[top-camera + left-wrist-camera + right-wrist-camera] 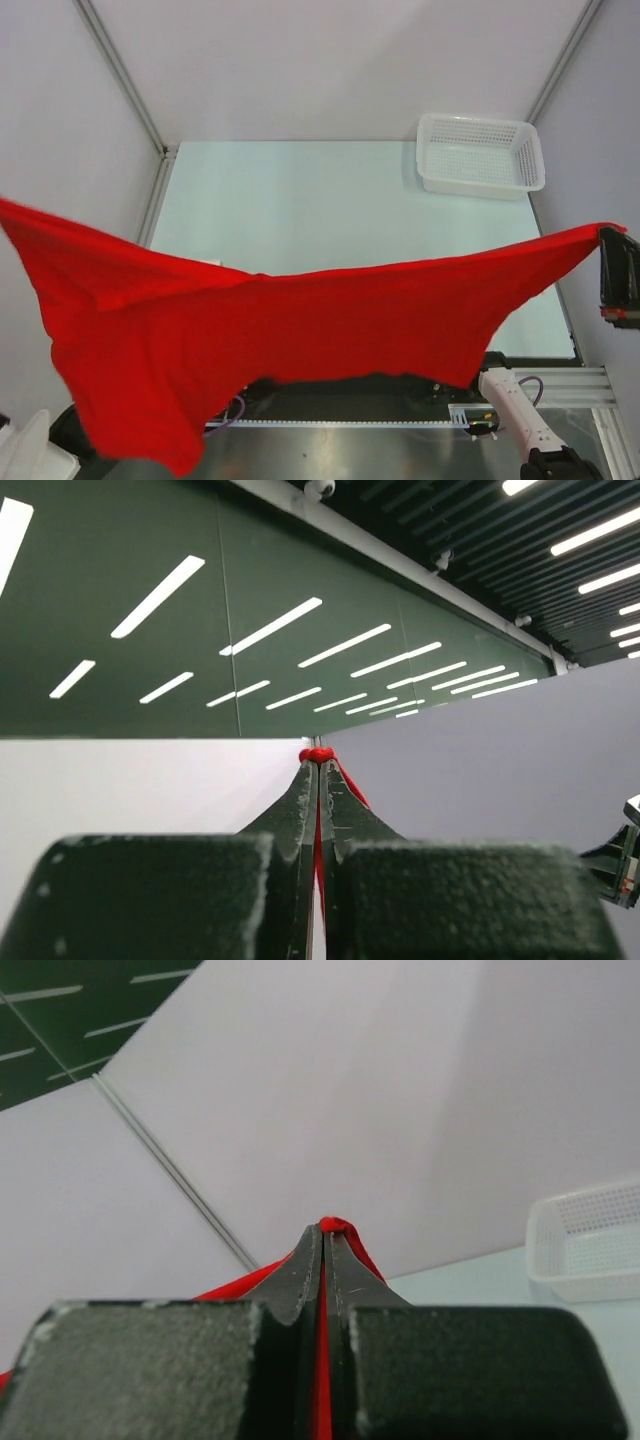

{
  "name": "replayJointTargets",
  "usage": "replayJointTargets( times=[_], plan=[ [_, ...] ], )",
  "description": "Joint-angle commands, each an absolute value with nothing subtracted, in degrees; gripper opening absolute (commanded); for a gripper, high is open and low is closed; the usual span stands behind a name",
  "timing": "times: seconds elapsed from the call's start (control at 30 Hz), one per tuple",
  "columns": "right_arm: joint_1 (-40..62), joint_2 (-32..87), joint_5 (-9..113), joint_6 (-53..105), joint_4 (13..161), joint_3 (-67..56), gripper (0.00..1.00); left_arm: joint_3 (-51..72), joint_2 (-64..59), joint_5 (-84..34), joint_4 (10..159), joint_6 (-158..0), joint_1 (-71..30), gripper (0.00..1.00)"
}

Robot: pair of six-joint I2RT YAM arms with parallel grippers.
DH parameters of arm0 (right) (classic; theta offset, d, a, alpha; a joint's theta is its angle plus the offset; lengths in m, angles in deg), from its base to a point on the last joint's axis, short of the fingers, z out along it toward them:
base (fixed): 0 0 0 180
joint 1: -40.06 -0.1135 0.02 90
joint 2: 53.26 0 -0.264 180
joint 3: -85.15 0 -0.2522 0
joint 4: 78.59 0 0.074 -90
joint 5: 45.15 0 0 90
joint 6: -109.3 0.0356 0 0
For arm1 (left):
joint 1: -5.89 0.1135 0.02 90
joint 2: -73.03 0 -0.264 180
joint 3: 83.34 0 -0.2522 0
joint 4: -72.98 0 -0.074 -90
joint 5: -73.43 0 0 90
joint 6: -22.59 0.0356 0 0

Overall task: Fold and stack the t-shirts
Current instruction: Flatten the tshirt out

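Observation:
A bright red t-shirt (280,320) hangs stretched in the air across the whole top view, sagging in the middle, with a loose part drooping at the lower left. My right gripper (606,233) holds its right tip at the frame's right edge. In the right wrist view this gripper (325,1232) is shut, with red cloth (340,1226) pinched between the fingertips. My left gripper (319,763) is also shut on a bunched bit of red cloth (318,753). In the top view the left gripper lies beyond the left edge. The shirt hides the near part of the table.
A white mesh basket (480,155) stands at the table's far right corner and also shows as the basket (590,1240) in the right wrist view. The pale table (300,200) lies below the shirt. White enclosure walls stand on both sides. The right arm's base (515,405) sits at the near edge.

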State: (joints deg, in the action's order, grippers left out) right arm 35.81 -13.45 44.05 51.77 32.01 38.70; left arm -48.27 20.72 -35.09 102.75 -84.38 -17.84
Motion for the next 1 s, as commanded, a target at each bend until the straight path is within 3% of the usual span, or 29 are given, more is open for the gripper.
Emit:
replayJointTargets(
  times=[0.0,0.33,0.5,0.73,0.97],
  plan=[
    [36.1,-11.9,41.4,52.4,35.2,30.6,0.0,-45.6,12.9,-35.9,102.5,-83.8,-18.3,0.0],
    [36.1,-8.6,35.8,51.7,59.0,-8.0,0.0,-14.9,1.5,-34.1,94.8,-80.4,-17.1,0.0],
    [37.1,0.5,33.6,48.9,72.4,-19.2,0.0,-4.6,-14.5,-36.1,83.3,-81.4,-14.2,0.0],
    [41.5,27.2,35.6,48.4,87.0,-22.9,0.0,-16.3,-42.7,-35.5,80.1,-86.8,-9.2,0.0],
    [44.3,51.4,37.6,48.1,82.9,-2.4,0.0,-46.6,-64.7,-37.0,85.8,-94.8,-6.5,0.0]
  ],
)
